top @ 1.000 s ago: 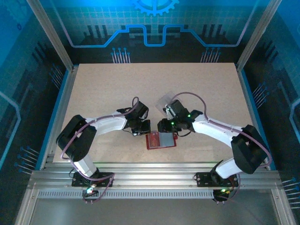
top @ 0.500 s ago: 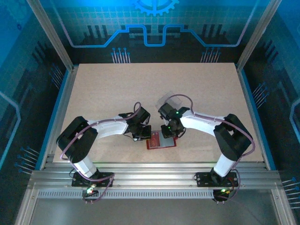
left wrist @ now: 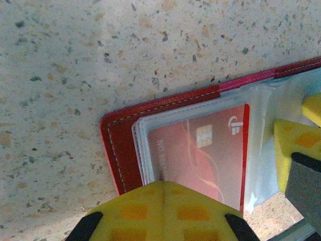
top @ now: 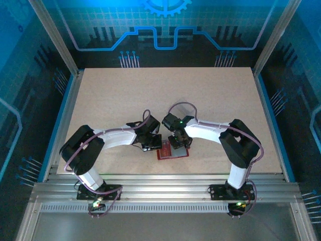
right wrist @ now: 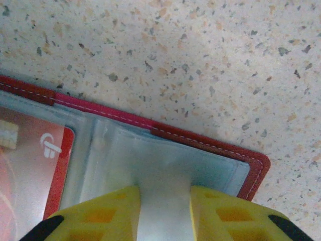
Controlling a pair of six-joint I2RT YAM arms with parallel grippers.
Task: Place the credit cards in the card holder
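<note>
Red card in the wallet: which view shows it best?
Left wrist: the card lies close up under a clear pocket, chip and logo plain. Right wrist catches its logo corner. Top external gives the wallet as a small red patch; the card cannot be made out.

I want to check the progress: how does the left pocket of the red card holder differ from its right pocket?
The left pocket holds a red card with a chip; the right pocket seems empty. So the left pocket looks red, the right pocket pale grey. Both are clear sleeves inside the same open red card holder.
</note>
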